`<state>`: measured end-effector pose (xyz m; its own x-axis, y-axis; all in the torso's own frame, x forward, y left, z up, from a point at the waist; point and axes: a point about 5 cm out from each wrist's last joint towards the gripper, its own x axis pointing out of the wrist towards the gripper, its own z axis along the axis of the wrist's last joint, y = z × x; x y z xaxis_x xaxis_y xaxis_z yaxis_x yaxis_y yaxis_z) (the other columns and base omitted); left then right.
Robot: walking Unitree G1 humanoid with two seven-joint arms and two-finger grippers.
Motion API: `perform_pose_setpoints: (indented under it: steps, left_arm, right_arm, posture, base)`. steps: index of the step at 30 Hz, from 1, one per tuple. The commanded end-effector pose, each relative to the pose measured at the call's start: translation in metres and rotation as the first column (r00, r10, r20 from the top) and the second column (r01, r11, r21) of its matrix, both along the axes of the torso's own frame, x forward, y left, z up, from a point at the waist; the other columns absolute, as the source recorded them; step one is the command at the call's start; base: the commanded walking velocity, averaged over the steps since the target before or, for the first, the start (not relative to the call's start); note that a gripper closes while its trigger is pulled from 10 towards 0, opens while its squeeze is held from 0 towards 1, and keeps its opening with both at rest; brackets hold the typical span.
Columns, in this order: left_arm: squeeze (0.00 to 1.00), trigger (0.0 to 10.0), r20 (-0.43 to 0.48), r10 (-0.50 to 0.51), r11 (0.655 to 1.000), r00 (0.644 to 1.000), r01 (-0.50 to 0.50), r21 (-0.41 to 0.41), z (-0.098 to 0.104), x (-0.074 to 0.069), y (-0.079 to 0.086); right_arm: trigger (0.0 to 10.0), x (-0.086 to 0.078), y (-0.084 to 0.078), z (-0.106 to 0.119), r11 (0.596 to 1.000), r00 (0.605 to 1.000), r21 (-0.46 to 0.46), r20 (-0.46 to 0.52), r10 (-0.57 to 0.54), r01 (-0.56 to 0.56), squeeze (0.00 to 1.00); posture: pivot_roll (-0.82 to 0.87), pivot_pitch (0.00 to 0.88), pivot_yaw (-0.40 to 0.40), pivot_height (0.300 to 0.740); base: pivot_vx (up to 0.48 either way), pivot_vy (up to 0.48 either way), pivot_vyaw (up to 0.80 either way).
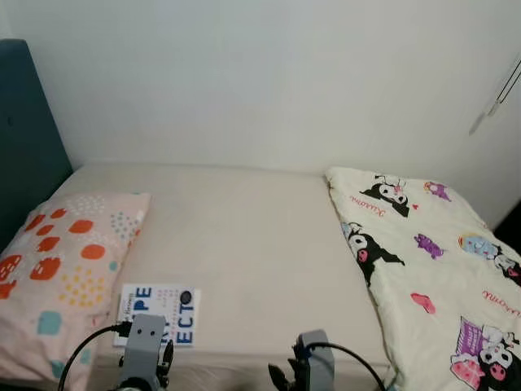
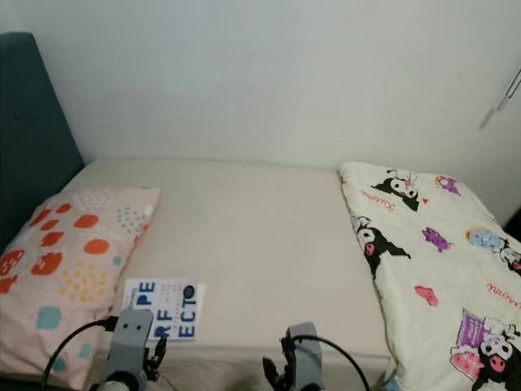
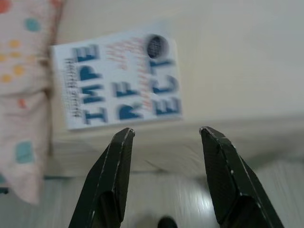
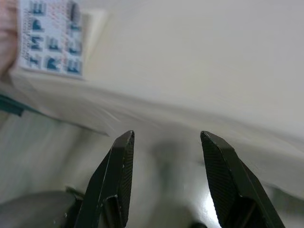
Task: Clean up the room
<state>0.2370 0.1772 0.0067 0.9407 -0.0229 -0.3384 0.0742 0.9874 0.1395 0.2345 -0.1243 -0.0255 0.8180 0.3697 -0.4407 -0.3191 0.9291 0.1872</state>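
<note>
A white book [image 1: 158, 314] with big blue letters lies flat on the cream mattress [image 1: 252, 236], close to its front edge and just right of the pillow. My left gripper [image 3: 166, 133] hovers open in front of that edge, with the book [image 3: 118, 80] a short way beyond its fingertips. Further right along the same edge, my right gripper [image 4: 166, 135] is also open and holds nothing, at about the same height as the left. The book [image 4: 52, 38] shows off to one side in the right wrist view.
A pink pillow [image 1: 61, 261] with orange and teal spots lies at the bed's left end, against a teal headboard [image 1: 24, 138]. A cream cartoon-print blanket [image 1: 431, 269] covers the right part. A white wall stands behind. Pale floor [image 3: 156, 199] lies below the bed edge.
</note>
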Motion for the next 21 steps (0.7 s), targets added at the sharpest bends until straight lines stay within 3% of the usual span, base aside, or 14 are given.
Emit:
perform_pose_setpoints:
  steps: [1,6,21]
  left_arm:
    - [0.00,10.0,-0.023,-0.034,0.999,0.999,0.035,0.023,-0.0031,-0.0023,-0.0016]
    - [0.00,10.0,-0.025,-0.025,1.000,0.999,0.025,0.018,-0.0027,-0.0014,-0.0009]
    - [0.00,10.0,0.005,0.014,0.999,1.000,-0.014,0.034,0.0005,0.0029,0.0025]
  right_arm:
    - [10.0,-0.0024,-0.0018,-0.0025,1.000,1.000,0.005,-0.017,-0.016,0.016,0.00]
    - [10.0,-0.0018,-0.0008,-0.0022,1.000,1.000,0.008,-0.017,-0.017,0.017,0.00]
    - [10.0,-0.0002,0.0004,-0.0016,1.000,1.000,0.010,-0.009,-0.023,0.023,0.00]
  posture:
    - [0.04,0.123,-0.090,0.740]
    - [0.04,0.123,-0.088,0.740]
    - [0.04,0.115,-0.083,0.740]
  base:
    - [0.000,0.469,0.00]
    - [0.000,0.471,0.00]
    - [0.000,0.000,0.00]
